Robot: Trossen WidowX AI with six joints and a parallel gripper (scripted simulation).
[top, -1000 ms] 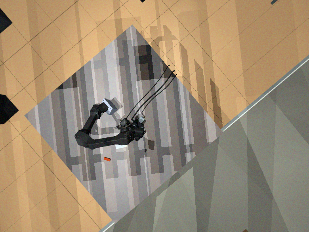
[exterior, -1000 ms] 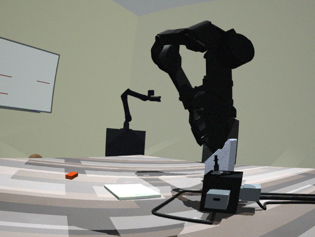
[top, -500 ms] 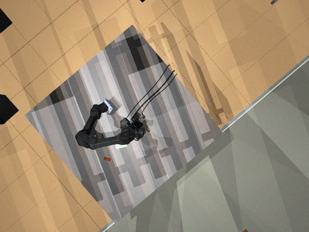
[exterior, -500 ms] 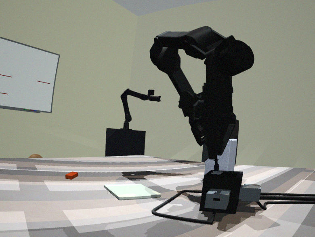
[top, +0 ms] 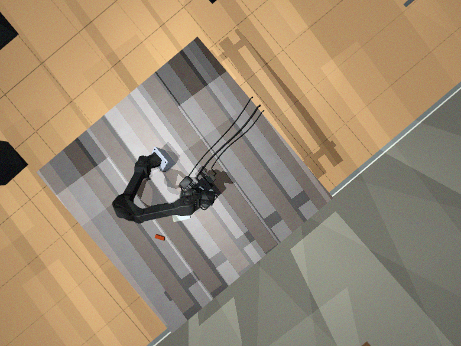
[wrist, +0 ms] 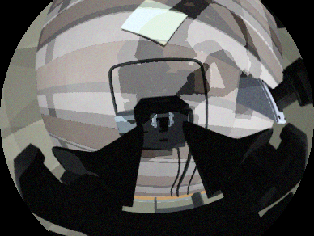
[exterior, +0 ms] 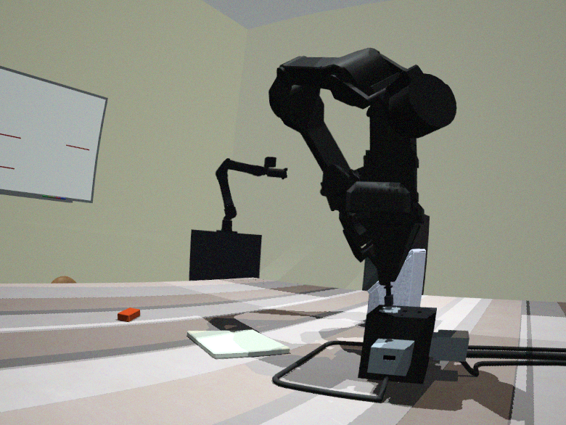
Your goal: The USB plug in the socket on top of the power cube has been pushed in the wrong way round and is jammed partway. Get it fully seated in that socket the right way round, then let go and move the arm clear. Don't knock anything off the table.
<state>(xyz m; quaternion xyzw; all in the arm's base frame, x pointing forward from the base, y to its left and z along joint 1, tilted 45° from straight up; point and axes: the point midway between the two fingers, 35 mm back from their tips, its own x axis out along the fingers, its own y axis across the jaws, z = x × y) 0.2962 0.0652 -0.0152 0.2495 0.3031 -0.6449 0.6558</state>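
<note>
above the pwr cube (exterior: 397,326) (wrist: 151,141) — gripper (top: 203,186) (exterior: 387,281) (wrist: 163,127) part-spread, tips apart w/ usb plug (exterior: 388,297) (wrist: 163,121) btwn/below.

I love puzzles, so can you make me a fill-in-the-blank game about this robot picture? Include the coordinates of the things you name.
1. The power cube (exterior: 398,328) (wrist: 162,142) is coloured ____.
2. The plug (exterior: 388,299) (wrist: 163,124) stands in a socket on the ____ face of the power cube.
3. The gripper (exterior: 387,281) (wrist: 163,127) has ____ fingers.
4. The flat, pale green pad (top: 181,218) (exterior: 237,344) (wrist: 155,24) lies on the ____.

Missing words: black; top; two; table
</note>
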